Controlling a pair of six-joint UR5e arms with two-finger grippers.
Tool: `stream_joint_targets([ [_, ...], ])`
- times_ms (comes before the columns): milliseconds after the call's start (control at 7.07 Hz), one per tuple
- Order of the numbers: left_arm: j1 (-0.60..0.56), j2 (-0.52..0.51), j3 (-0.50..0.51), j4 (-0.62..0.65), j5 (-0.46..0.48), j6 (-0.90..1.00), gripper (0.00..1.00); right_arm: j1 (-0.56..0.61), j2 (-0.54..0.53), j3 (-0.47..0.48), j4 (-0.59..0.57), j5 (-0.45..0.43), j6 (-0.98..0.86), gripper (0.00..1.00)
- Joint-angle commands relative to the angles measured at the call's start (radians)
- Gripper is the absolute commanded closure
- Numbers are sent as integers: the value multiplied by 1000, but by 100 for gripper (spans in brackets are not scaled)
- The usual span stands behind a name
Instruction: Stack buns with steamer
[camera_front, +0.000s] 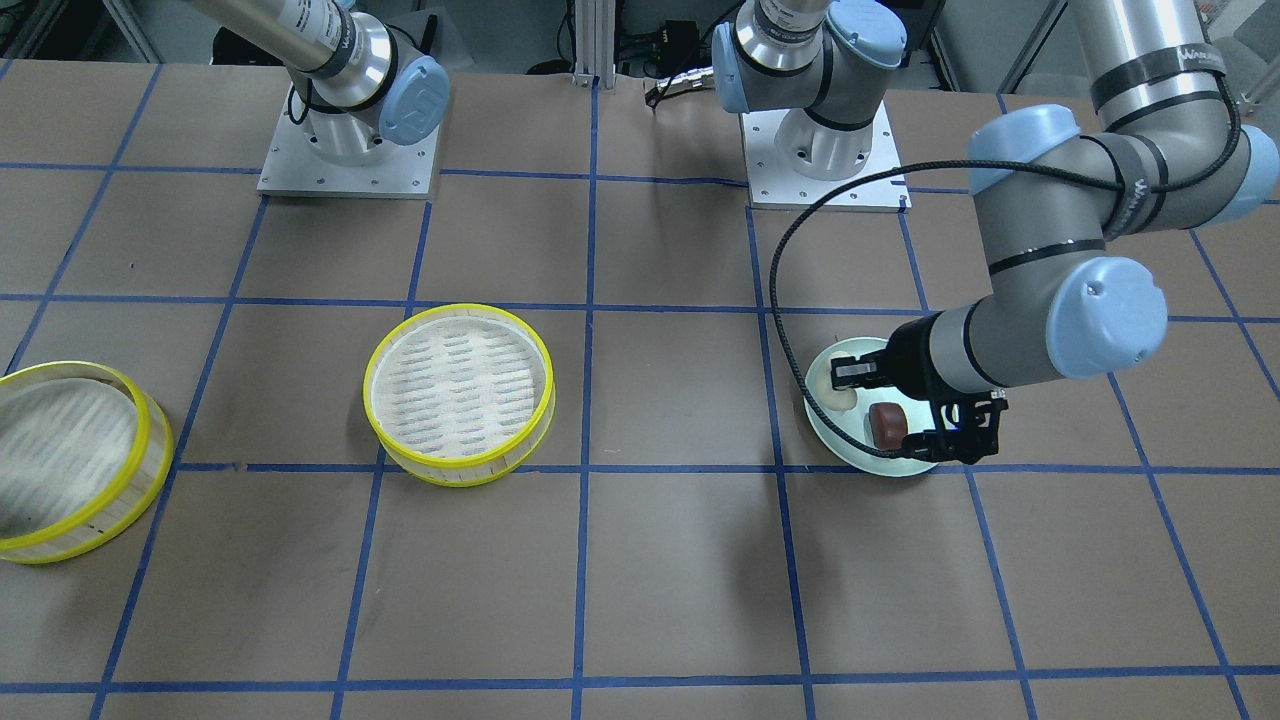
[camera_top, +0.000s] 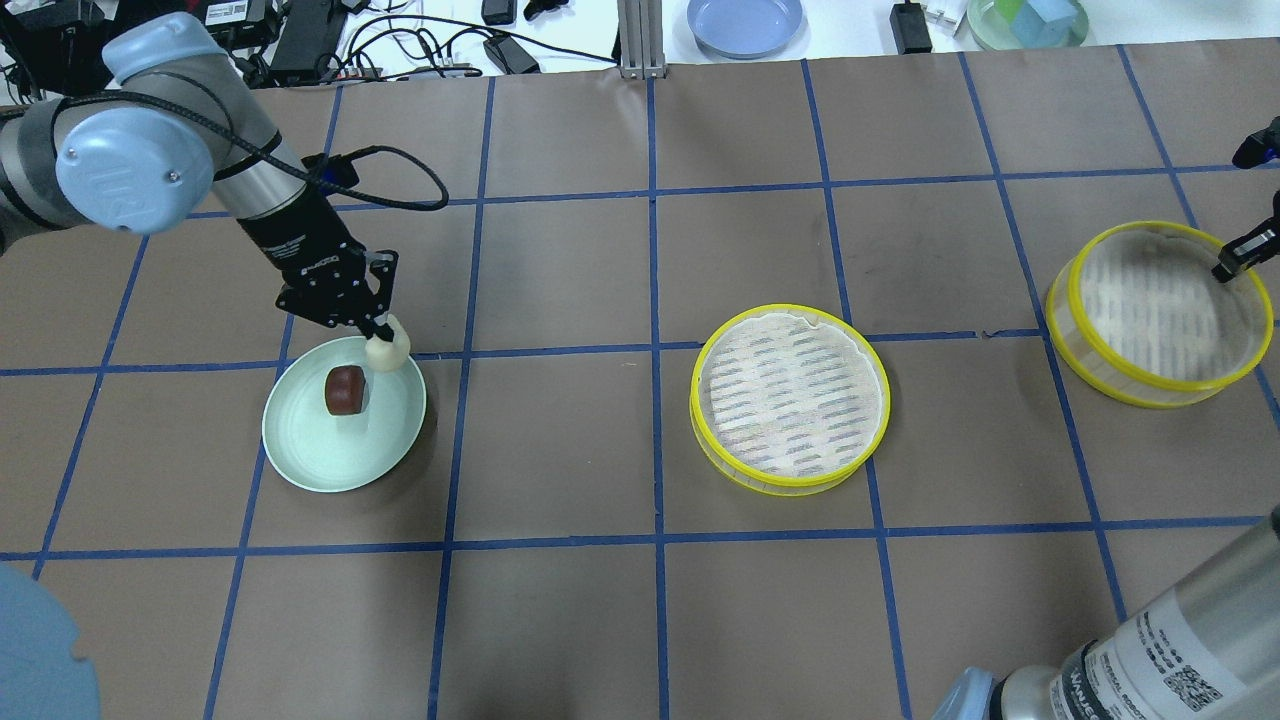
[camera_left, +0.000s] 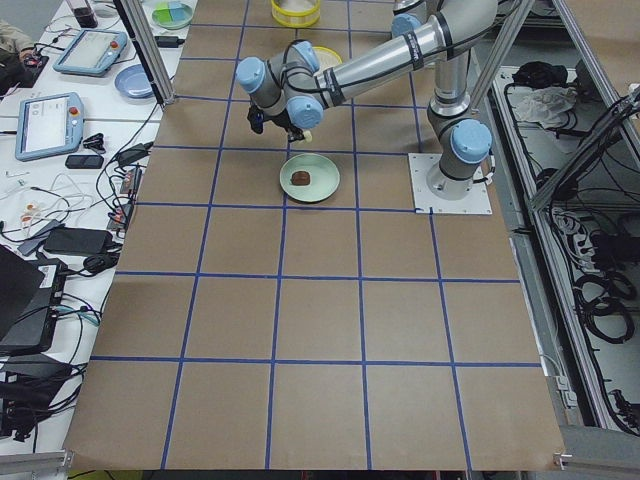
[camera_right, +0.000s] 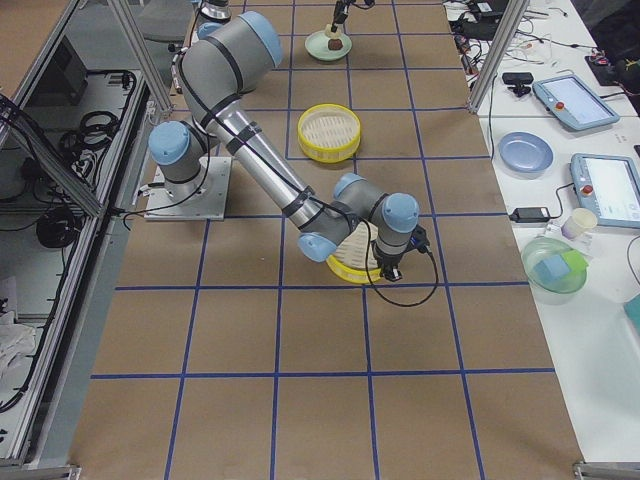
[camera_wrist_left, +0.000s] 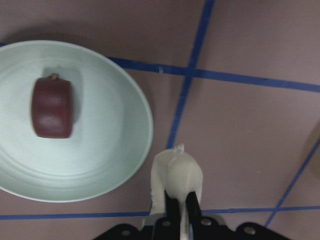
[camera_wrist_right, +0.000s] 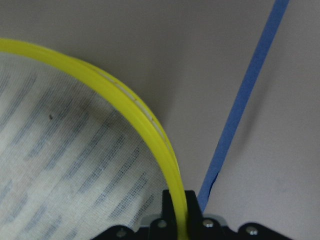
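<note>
My left gripper (camera_top: 383, 335) is shut on the pale cream bun (camera_top: 388, 352) and holds it over the far right edge of the mint-green plate (camera_top: 320, 455). In the left wrist view the cream bun (camera_wrist_left: 177, 172) sits between the fingers, just off the plate's rim (camera_wrist_left: 142, 150). The reddish-brown bun (camera_top: 346, 390) lies on the plate. A yellow-rimmed steamer tray (camera_top: 700, 420) stands at mid-table. My right gripper (camera_top: 1225, 268) is shut on the rim of a second steamer tray (camera_top: 1160, 385) at the far right, which looks tilted. The right wrist view shows that rim (camera_wrist_right: 150, 130) between the fingers.
Blue tape lines grid the brown table. A blue plate (camera_top: 745, 25) and a green container (camera_top: 1030, 20) sit beyond the far edge. The arm bases (camera_front: 350, 150) stand at the robot's side of the table.
</note>
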Motion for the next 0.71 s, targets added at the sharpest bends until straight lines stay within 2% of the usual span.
stream_joint_targets([
  [0,-145,21,34,80,-122,-220,100,5,-71,6,96,1,40,100],
  [142,-215,8,25,137,-197,-332,100,10,-114,6,172,3,107,100],
  [425,-341,-34,-15,311,-327,-486,100,68,-215,35,245,-8,189,100],
  [566,-375,-55,-53,414,-355,-534,100,109,-287,77,259,-55,270,100],
])
